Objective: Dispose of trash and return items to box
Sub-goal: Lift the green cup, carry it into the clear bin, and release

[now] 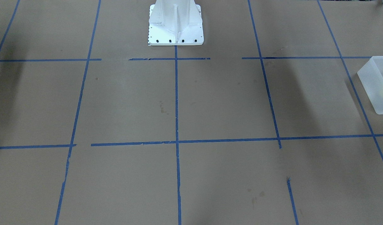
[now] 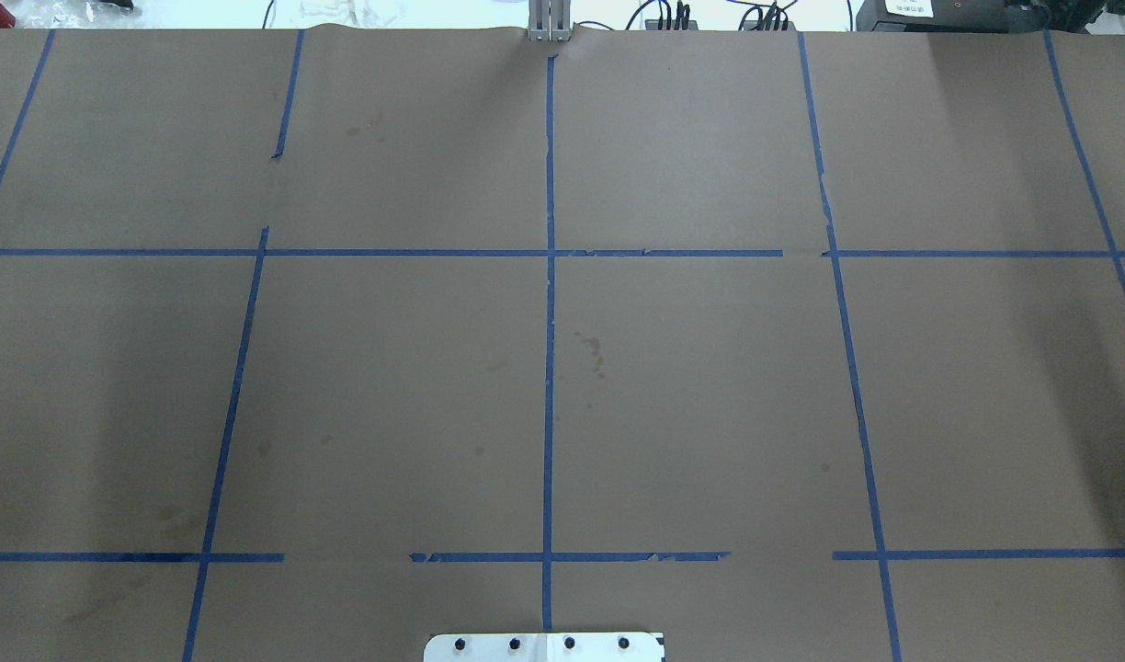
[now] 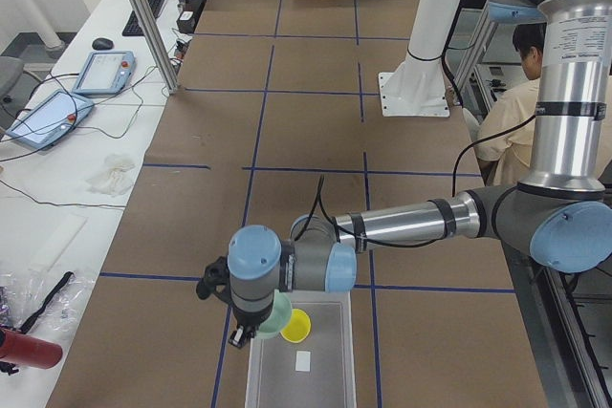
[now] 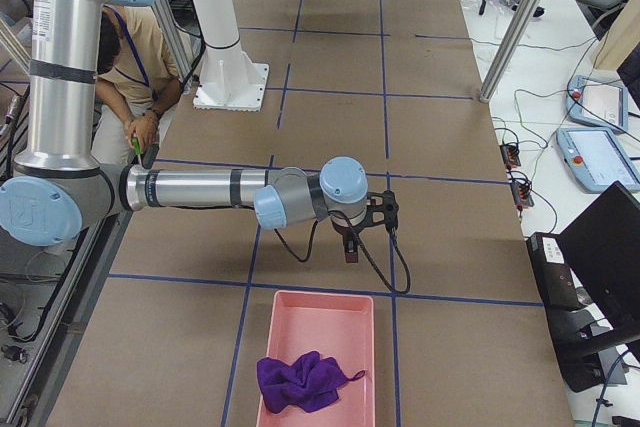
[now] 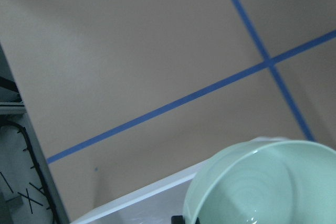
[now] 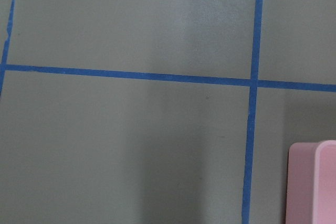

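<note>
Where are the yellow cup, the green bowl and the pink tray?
yellow cup [image 3: 295,326]: exterior left view, its visible yellow body.
green bowl [image 5: 262,187]: left wrist view, its inside wall.
pink tray [image 4: 318,332]: exterior right view, its bare floor.

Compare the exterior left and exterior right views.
Only exterior left: the left gripper holding the mint-green bowl above the box's edge. Only exterior right: the right gripper hanging near the pink tray. Both: the box with the yellow cup inside, the pink tray with the purple cloth, the white base.
</note>
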{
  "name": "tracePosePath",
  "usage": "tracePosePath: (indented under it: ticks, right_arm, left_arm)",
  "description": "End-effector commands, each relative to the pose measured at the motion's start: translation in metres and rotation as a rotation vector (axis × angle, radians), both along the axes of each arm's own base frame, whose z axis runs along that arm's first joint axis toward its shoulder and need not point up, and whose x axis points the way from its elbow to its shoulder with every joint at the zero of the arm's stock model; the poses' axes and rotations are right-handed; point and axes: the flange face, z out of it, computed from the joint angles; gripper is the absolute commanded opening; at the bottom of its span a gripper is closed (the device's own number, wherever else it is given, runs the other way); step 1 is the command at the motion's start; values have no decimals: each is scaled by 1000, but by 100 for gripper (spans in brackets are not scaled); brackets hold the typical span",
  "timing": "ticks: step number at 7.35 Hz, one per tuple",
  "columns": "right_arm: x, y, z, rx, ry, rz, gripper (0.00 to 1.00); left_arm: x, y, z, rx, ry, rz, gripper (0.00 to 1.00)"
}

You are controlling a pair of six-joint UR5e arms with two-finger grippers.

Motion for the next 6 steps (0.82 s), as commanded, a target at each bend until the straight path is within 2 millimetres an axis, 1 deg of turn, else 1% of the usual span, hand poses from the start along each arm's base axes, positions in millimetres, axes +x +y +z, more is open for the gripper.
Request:
tracePosePath:
  ticks: [1, 3, 4, 6]
  right_arm:
    - [-1, -1, -1, 2, -2, -1, 100]
    - [-1, 0, -2, 3, -4, -2, 100]
    - [-1, 2, -4, 6, -4, -2, 100]
    - [-1, 2, -5, 8, -4, -2, 100]
  left_arm:
    - [-5, 62, 70, -86, 15, 5, 0]
    - [-6, 67, 73, -89, 15, 6, 0]
    - [-11, 73, 78, -99, 13, -7, 0]
    - [-12, 70, 77, -66, 1, -14, 0]
